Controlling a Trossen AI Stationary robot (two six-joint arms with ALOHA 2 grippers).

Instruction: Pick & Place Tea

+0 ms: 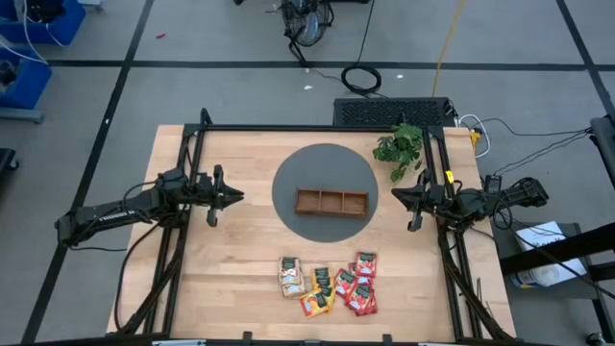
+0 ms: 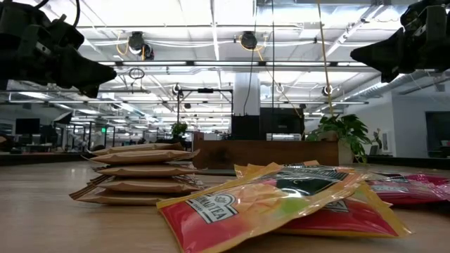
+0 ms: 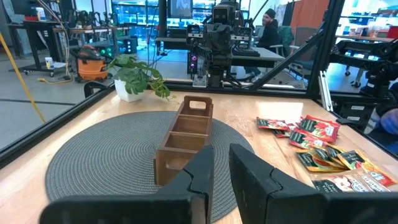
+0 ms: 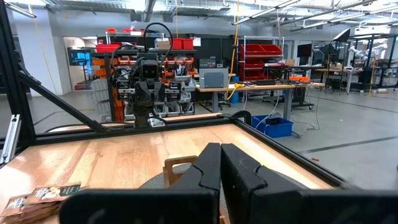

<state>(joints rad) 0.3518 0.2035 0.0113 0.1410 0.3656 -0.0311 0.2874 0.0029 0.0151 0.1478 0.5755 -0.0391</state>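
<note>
Below, tea sachets (image 1: 329, 284) lie at table's near edge, well apart from both empty jaws.

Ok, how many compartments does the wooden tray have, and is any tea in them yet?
3, side by side in the wooden tray on the grey mat. All three look empty; the tea sachets lie on the table's near edge.

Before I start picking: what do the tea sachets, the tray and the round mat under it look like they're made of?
Tea sachets: glossy printed foil or plastic film, judging by the sheen and crimped edges. The beige ones look more matte, possibly paper. Tray: brown wood, smooth finish, grain faintly visible. Round mat: grey, woven in concentric rings, probably fabric or cord.
</note>
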